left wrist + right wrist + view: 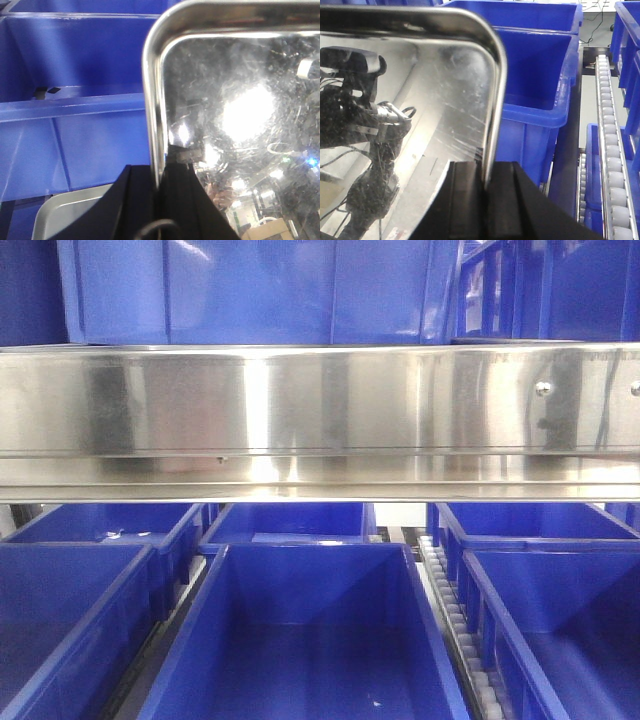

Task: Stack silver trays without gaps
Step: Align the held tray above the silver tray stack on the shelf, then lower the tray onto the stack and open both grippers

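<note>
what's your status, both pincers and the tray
Left pincer shut on tray rim. Right pincer shut on tray rim too. Second tray lies below left. Bins around, nothing seen blocking.

A wide brushed-steel band (320,420) spans the frame from side to side, with rivets (543,388) near its right end. A blue plastic bin (250,290) sits above it. Below, open blue bins (300,590) stand in rows. A white roller track (455,625) runs between the centre and right-hand bins.
</note>
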Available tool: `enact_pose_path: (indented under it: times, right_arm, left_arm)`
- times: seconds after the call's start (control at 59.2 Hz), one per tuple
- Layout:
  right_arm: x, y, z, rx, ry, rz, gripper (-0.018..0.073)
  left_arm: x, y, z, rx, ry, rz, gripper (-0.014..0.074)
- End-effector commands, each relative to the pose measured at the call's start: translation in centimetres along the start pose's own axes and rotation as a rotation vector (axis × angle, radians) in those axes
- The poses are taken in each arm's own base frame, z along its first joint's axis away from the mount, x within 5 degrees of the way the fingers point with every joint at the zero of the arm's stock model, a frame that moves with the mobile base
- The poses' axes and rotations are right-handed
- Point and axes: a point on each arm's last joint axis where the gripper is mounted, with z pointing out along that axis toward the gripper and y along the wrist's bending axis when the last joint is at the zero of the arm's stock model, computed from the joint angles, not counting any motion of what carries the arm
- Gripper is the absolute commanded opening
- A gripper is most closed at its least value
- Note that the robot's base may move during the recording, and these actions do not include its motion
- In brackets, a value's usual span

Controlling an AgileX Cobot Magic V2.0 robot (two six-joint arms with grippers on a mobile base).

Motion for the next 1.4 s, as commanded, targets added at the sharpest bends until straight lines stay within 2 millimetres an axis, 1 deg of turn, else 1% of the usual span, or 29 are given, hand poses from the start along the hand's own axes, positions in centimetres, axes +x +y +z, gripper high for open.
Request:
enact_pose_path:
  times: [0.0, 0.118, 0.203, 0.27, 0.338, 0.439, 0.591, 0.777, 0.862, 0.912, 0.997, 1.031, 1.065, 1.115, 1.2, 1.234, 1.284, 1.386]
  right_arm:
    - [-0.7, 0.1, -0.4, -0.003, -0.06, -0.022, -0.008]
    - [-0.7, 0.2, -0.3, -0.014, -0.058, 0.002, -0.008]
    - [-0.5, 0.3, -0.1, -0.026, -0.038, 0.03, -0.008]
    - [0.0, 0.3, 0.1, -0.028, 0.005, 0.038, -0.008]
    - [0.7, 0.3, 0.6, -0.026, 0.061, 0.038, -0.008]
    - [1.8, 0.1, 1.6, -0.02, 0.15, 0.039, -0.008]
    - [3.9, -0.1, 3.8, -0.019, 0.286, 0.064, -0.008]
    - [6.5, -0.1, 6.6, -0.018, 0.414, 0.076, -0.008]
    - [7.5, 0.1, 7.7, -0.021, 0.448, 0.073, -0.008]
    - [8.0, 0.3, 8.3, -0.024, 0.468, 0.071, -0.008]
    - [8.5, 0.6, 8.8, -0.03, 0.483, 0.066, -0.0076]
    - [8.7, 0.8, 9.0, -0.034, 0.486, 0.064, -0.0064]
    - [8.7, 1.0, 9.0, -0.038, 0.481, 0.062, -0.0027]
    - [8.7, 1.1, 9.1, -0.041, 0.473, 0.06, 0.0038]
    - [8.5, 1.2, 9.2, -0.043, 0.447, 0.06, 0.0189]
    - [8.4, 1.2, 9.2, -0.043, 0.44, 0.06, 0.0229]
    - [8.4, 1.2, 9.3, -0.043, 0.432, 0.06, 0.027]
    - [8.2, 1.2, 9.2, -0.044, 0.422, 0.06, 0.0276]
  left_arm:
    - [-0.9, 0.1, -0.8, 0.004, -0.061, 0.021, -0.002]
    - [-0.9, 0.1, -0.7, 0.003, -0.059, 0.02, -0.002]
    - [-0.6, 0.3, -0.7, -0.014, -0.026, 0.02, -0.002]
    - [-0.4, 0.4, -0.7, -0.025, -0.006, 0.02, -0.002]
    - [0.2, 0.6, -0.5, -0.055, 0.038, 0.033, -0.002]
    - [1.8, 1.0, 0.6, -0.129, 0.164, 0.059, -0.002]
    - [4.5, 0.7, 3.5, -0.183, 0.3, 0.103, -0.002]
    - [7.6, 0.2, 6.7, -0.205, 0.419, 0.138, -0.002]
    - [8.6, -0.1, 7.7, -0.209, 0.459, 0.144, -0.0019]
    - [8.9, -0.1, 8.0, -0.209, 0.468, 0.146, -0.0008]
    - [9.0, -0.3, 8.3, -0.202, 0.467, 0.145, 0.0055]
    - [9.0, -0.3, 8.3, -0.201, 0.465, 0.145, 0.0101]
    - [9.0, -0.3, 8.3, -0.199, 0.463, 0.145, 0.0141]
    - [9.0, -0.3, 8.3, -0.198, 0.461, 0.145, 0.0225]
    - [8.9, -0.3, 8.3, -0.2, 0.46, 0.146, 0.0316]
    - [8.9, -0.2, 8.3, -0.203, 0.458, 0.15, 0.0351]
    - [8.9, -0.2, 8.3, -0.204, 0.457, 0.151, 0.0382]
    - [8.9, -0.1, 8.3, -0.22, 0.454, 0.168, 0.0393]
